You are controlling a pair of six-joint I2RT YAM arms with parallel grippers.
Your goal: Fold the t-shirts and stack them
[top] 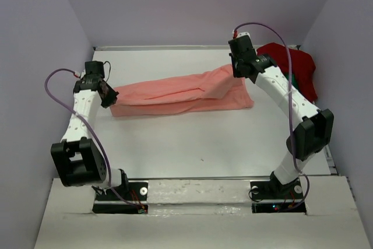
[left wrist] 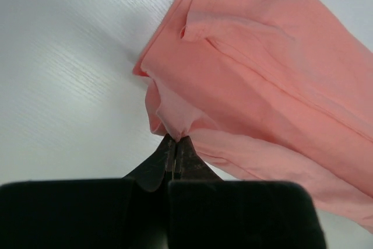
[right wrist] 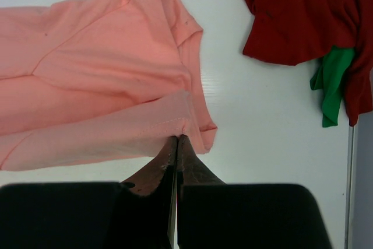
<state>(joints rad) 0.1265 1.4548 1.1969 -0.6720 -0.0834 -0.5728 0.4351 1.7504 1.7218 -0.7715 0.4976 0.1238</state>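
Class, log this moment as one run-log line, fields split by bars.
left gripper: shut on salmon-pink t-shirt end | right gripper: shut on its other end | dark red t-shirt, green t-shirt: heaped far right

We read no lettering, label, brand or number in any view (the salmon-pink t-shirt (top: 180, 94) shows plain cloth only).

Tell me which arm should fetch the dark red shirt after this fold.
Right, probably. The dark red shirt lies far right, close beyond the right gripper, which grips the pink shirt at its right end; the left gripper grips its left end.
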